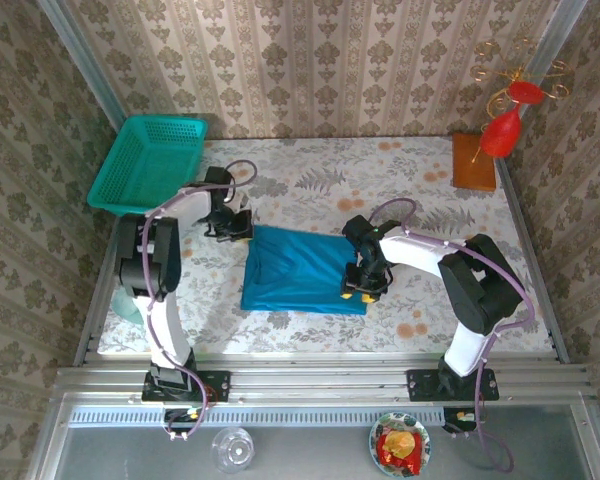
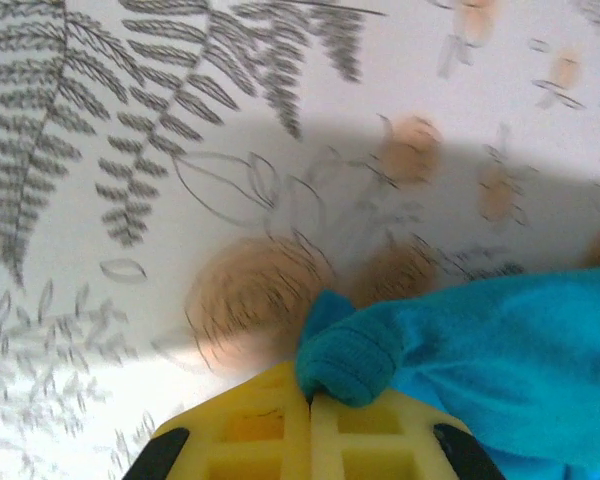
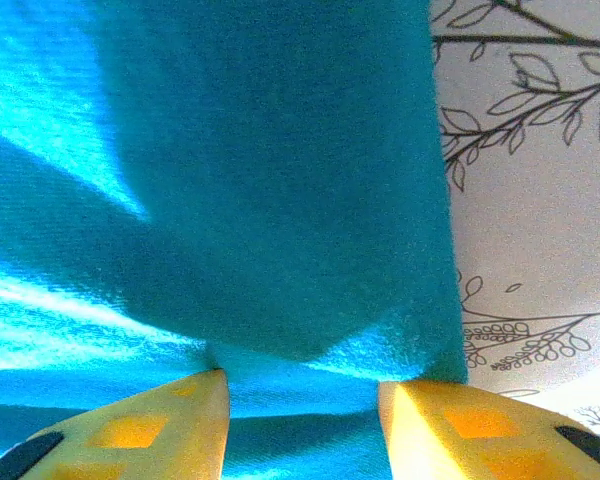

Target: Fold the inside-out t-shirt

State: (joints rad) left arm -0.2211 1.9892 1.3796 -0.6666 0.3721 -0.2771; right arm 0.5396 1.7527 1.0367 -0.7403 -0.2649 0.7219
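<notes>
T-shirt (image 1: 300, 270) corner pinched in left end effector (image 2: 310, 402).

The tabletop (image 2: 230, 130) print is blurred in the left wrist view, and the t-shirt (image 2: 500, 360) runs off at 4 o'clock. In the right wrist view the cloth leaves at 9 and 12 o'clock, and the right pincer (image 3: 302, 385) is cut off at 6 o'clock. From above, the left pincer (image 1: 232, 228) tips are hidden under its own wrist.

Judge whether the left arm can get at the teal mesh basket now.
Probably yes: the teal mesh basket sits close beyond the left end effector, nothing between, though that end effector is shut on a corner of the blue t-shirt.
</notes>
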